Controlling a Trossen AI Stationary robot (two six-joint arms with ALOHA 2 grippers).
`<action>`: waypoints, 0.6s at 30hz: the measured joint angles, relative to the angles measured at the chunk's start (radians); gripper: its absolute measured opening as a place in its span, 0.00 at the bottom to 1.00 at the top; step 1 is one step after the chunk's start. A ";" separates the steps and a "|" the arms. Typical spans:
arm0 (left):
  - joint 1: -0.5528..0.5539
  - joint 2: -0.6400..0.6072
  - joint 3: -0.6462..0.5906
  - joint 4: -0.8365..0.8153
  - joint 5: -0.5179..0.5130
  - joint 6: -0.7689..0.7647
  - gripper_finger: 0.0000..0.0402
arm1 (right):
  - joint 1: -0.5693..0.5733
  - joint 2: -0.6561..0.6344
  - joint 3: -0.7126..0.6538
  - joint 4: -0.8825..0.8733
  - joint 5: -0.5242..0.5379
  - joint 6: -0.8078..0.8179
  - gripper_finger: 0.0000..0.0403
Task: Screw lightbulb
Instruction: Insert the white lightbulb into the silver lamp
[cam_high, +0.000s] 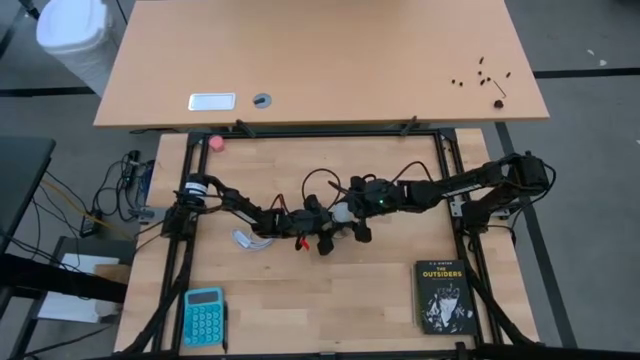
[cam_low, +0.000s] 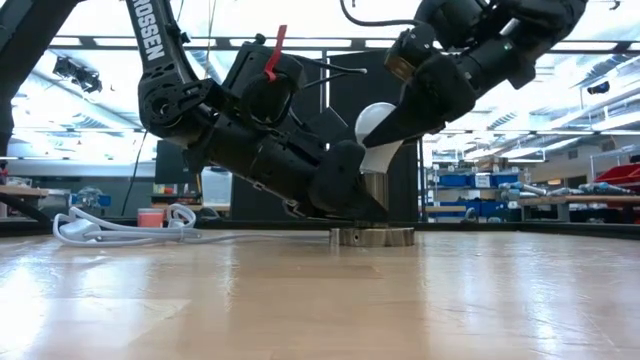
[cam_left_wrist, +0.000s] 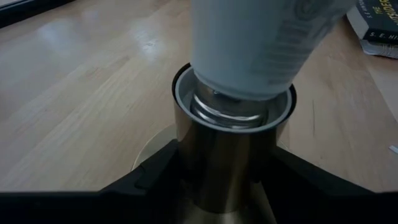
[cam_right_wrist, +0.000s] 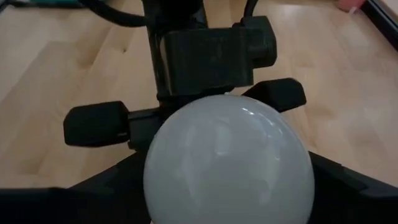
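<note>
Left claw (cam_low: 345, 190) was clenched on the brass socket barrel (cam_left_wrist: 224, 165), its dark fingers (cam_left_wrist: 155, 180) pressed to either side — the socket's base disc (cam_low: 372, 237) sat on the desk (cam_low: 320, 300). Right claw (cam_low: 385, 135) straddled the lightbulb (cam_right_wrist: 227, 162) from above; whether it was gripping or slack on the globe, cannot tell. Lightbulb stood upright, its threaded base (cam_left_wrist: 233, 112) seated in the socket mouth, mid-desk. Further out — coiled white cord (cam_low: 110, 228), teal calculator (cam_high: 203, 315), a black paperback, "The Outsiders" (cam_high: 443, 296).
</note>
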 joint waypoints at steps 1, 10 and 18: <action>0.000 0.000 0.000 0.000 0.000 0.000 0.52 | -0.001 0.000 0.003 -0.004 0.000 -0.006 0.76; 0.000 0.000 0.000 0.000 0.006 0.001 0.52 | -0.004 0.000 0.005 -0.033 0.031 -0.030 0.75; 0.000 0.000 0.000 0.000 0.006 0.001 0.52 | -0.005 0.000 0.005 -0.033 0.030 -0.052 0.64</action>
